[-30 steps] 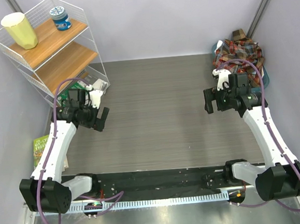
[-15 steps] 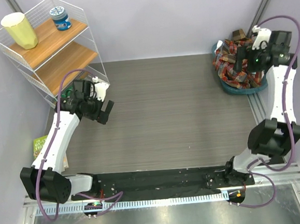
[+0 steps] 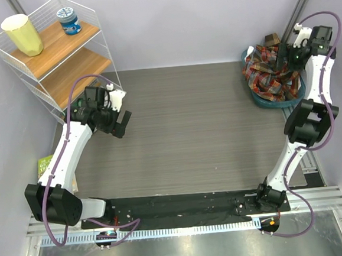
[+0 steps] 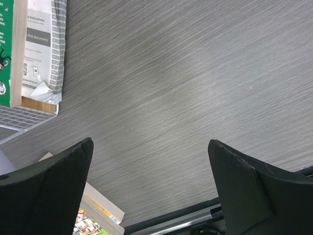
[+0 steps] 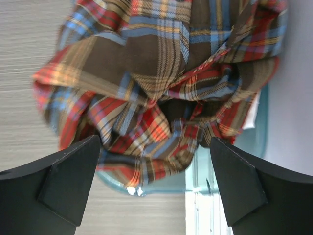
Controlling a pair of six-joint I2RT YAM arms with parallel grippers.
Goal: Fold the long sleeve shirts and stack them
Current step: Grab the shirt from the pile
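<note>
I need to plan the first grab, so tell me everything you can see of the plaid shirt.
The plaid shirt is soft, flannel-like cloth checked in red, orange, brown and blue. It is unfolded and lies crumpled in a loose heap in the teal basket at the far right of the table, spilling over the basket's rim. The open right gripper hangs just above it, apparently not touching.
</note>
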